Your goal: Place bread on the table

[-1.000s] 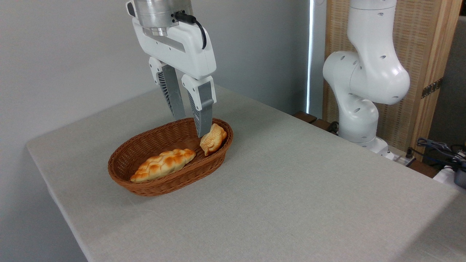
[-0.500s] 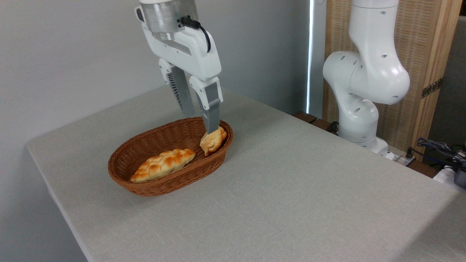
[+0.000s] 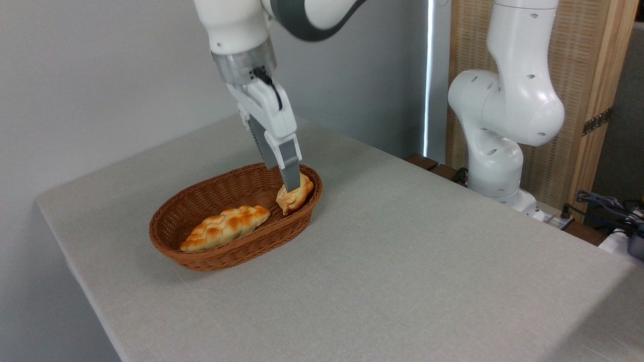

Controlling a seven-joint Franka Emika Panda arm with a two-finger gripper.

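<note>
Here bread (image 3: 295, 198) tilted on edge against basket (image 3: 201, 201) wall.

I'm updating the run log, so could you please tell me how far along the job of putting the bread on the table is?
Early stage. Done: the gripper has come over the bread at the right end of the basket. In hand: its fingers are coming down over the bun; they have not closed on it yet. Left: lifting the bun out and setting it on the table. The braided loaf lies untouched.

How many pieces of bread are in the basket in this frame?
2. The braided loaf lies along the basket's near-left side; the small bun leans against its right end, under the tool. None seems hidden.
</note>
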